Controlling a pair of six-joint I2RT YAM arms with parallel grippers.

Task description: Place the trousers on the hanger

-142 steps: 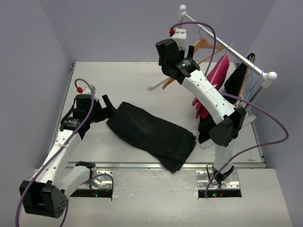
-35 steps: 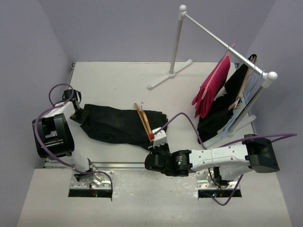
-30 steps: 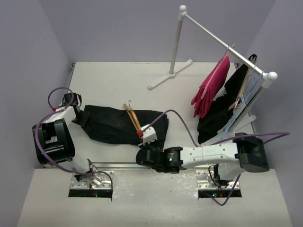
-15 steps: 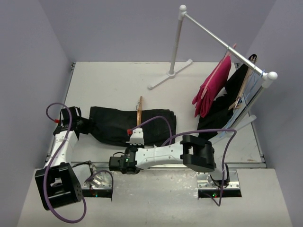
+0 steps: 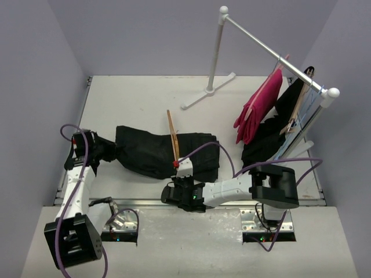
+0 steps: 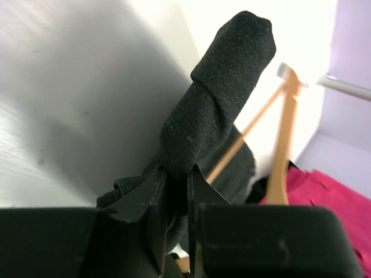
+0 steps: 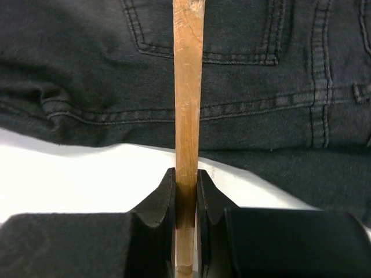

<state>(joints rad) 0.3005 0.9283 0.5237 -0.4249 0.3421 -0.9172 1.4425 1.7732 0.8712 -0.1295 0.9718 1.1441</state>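
The black trousers (image 5: 165, 155) lie flat across the near middle of the table, their waist and back pockets (image 7: 87, 58) under the right wrist camera. My left gripper (image 5: 110, 149) is shut on their left end, where a bunched roll of fabric (image 6: 220, 98) sticks out from between the jaws (image 6: 177, 174). The tan wooden hanger (image 5: 172, 134) stands edge-on over the trousers. My right gripper (image 5: 177, 164) is shut on the hanger's wood (image 7: 188, 87), pinching it near its lower end (image 7: 186, 179). The left wrist view shows the hanger (image 6: 284, 133) beyond the roll. The hook is hidden.
A white clothes rack (image 5: 272, 49) stands at the back right, its foot (image 5: 208, 90) on the table. A magenta garment (image 5: 258, 107), a black garment (image 5: 278, 136) on another wooden hanger, and a blue wire hanger (image 5: 310, 110) hang from it.
The trousers and my left gripper have shifted slightly to the left. The right arm has swung, carrying the hanger left to stand over the trousers' middle. Both grippers have closed.
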